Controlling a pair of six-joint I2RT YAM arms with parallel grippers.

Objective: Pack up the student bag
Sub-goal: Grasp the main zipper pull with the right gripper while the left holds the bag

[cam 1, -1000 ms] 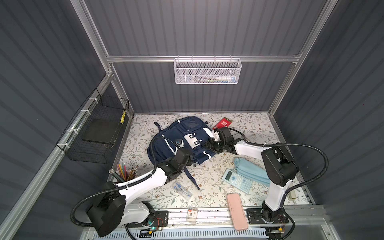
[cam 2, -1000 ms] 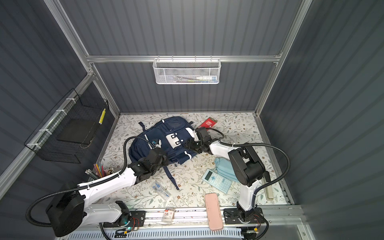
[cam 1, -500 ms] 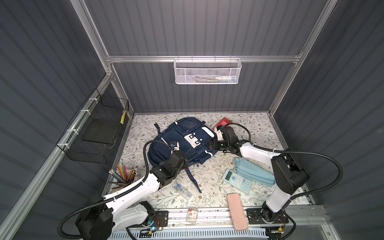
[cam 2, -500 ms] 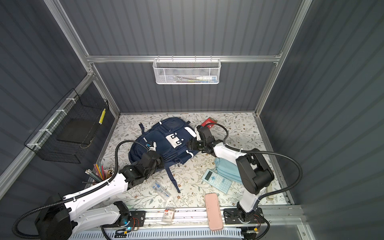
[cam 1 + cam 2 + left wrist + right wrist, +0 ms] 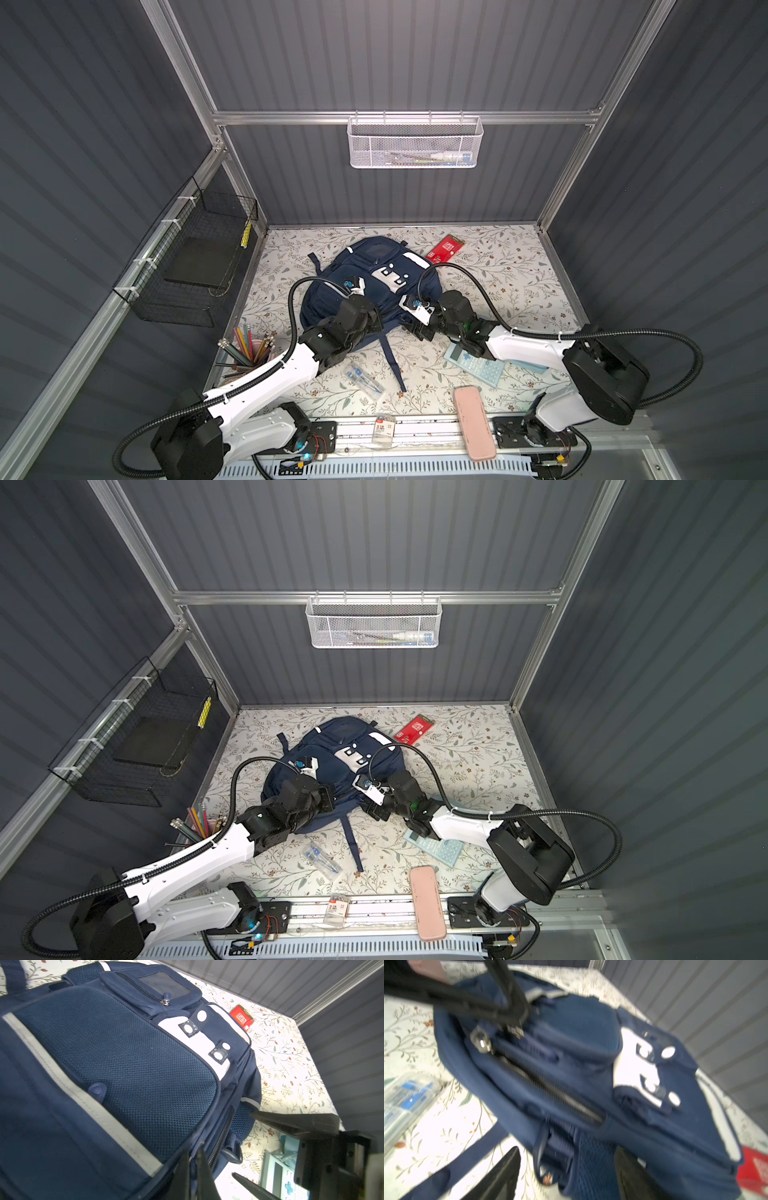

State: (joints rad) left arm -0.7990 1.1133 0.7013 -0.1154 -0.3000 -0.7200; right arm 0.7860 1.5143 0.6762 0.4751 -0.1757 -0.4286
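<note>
Far left, the black wire basket on the wall and the pencil cup are as they were a second ago. The left gripper is clenched, as before, on the near edge of the student bag. In the left wrist view its fingers pinch navy fabric right beside the zip; exactly what tab or fold they hold I cannot tell. The bag lies flat, patch side up, mid-table toward the back wall, shifted slightly to the right. The packet of pens lies loose in front of it, beside the trailing strap. Main change: the right gripper, which was at the bag's far right side near the red packet a second ago, has swept round to the near right corner. It now sits close to the left gripper. Its jaws stand apart and hold nothing, straddling the corner by the side pocket; the right wrist view is motion-blurred, so contact is uncertain. The right arm now lies over part of the calculator; the pink case stays at the front rail. Reading: both grippers are gathered at the zip end, the left anchoring the fabric, the right placed to go for the silver zip pull. The zip looks shut and every item is out on the table, so packing proper has not begun. Opening the main compartment is probably the step in hand.
</note>
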